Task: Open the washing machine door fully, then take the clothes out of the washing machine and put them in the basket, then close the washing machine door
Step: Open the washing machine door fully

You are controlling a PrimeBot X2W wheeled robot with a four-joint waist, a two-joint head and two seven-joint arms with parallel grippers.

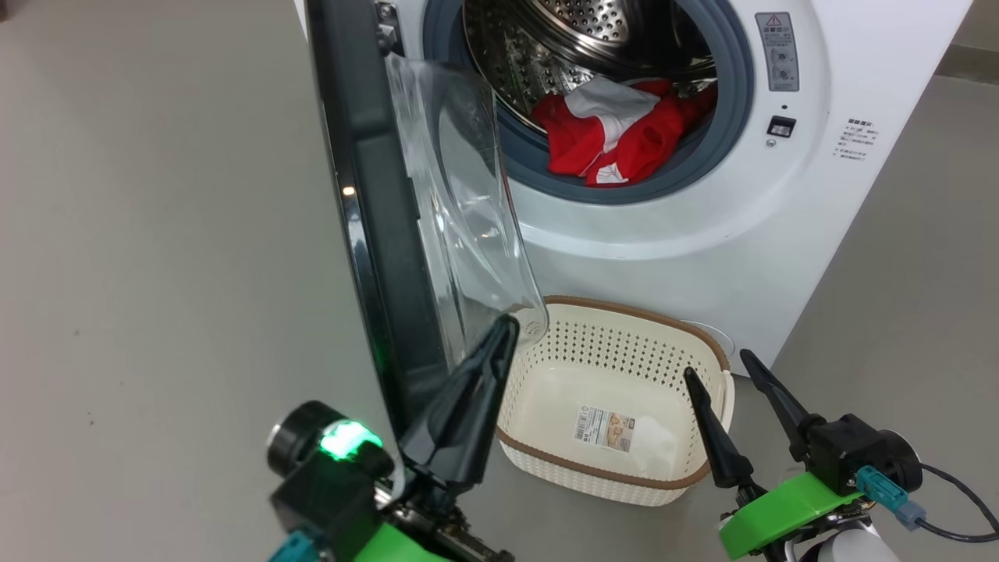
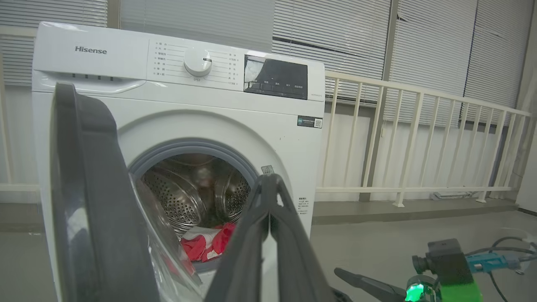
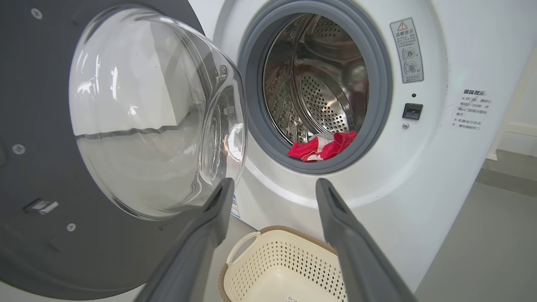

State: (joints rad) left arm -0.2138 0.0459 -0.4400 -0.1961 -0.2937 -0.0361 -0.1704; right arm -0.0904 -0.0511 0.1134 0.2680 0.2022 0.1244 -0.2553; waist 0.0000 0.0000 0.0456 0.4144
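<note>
At twelve o'clock of the head view, a big white front-loading washing machine [image 1: 780, 234] with grey rubber ring and perforated steel drum. Marked "Hisense" [image 2: 90, 50] at ten o'clock of its front in the left wrist view, with a white dial [image 2: 197, 62], a dark display panel [image 2: 275, 77] and a small QR sticker [image 2: 309, 121] just under that panel. At two o'clock of the drum mouth, a grey warning sticker [image 3: 406, 50] with a red triangle; further right, a block of Chinese print [image 3: 472, 109], too small to read. Low in the drum, at six o'clock, bright red clothes [image 1: 616, 133] with white panels. At nine o'clock of the mouth, the large round door [image 1: 367, 195] with glossy black rim and clear bulging glass bowl, standing open. On the grey floor [image 1: 156, 312] just before the machine, a small cream-white perforated plastic basket [image 1: 601, 343] with brown rim, a paper barcode label [image 1: 605, 428] flat on its bottom. At seven o'clock of the head view, the left gripper [image 1: 506, 328], jaws closed on nothing, tip just beside the bowl's lower edge; contact unclear. At five o'clock, the right gripper [image 1: 718, 365], jaws spread wide, empty, by the basket's right end.
</note>
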